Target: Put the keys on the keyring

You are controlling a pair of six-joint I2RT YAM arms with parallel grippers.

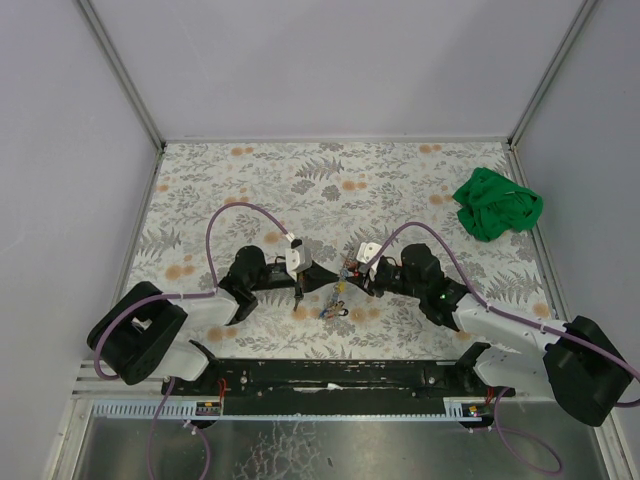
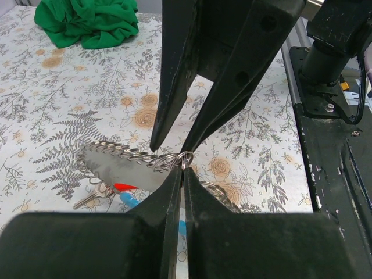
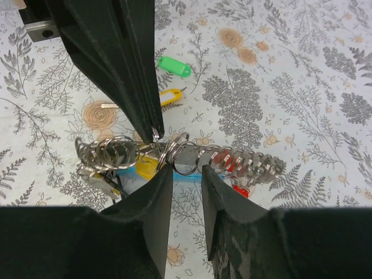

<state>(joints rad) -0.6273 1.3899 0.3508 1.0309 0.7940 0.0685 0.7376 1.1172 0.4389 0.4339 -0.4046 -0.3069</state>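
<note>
A bundle of steel split rings, the keyring (image 3: 187, 156), hangs well above the table between both grippers. My left gripper (image 2: 184, 168) is shut on the edge of one ring (image 2: 186, 157); it shows in the right wrist view as the left gripper (image 3: 154, 135) coming down from above. My right gripper (image 3: 185, 171) has its fingers a ring's width apart, with a ring across the gap touching both tips. A long coil of rings (image 3: 250, 163) trails to one side. The green key (image 3: 174, 65) and the yellow key (image 3: 165, 97) lie loose on the table beyond.
A crumpled green cloth (image 1: 497, 205) lies at the back right. Red and blue tags (image 2: 125, 192) sit under the ring bundle. The black mounting rail (image 1: 330, 375) runs along the near edge. White walls close in the table on three sides.
</note>
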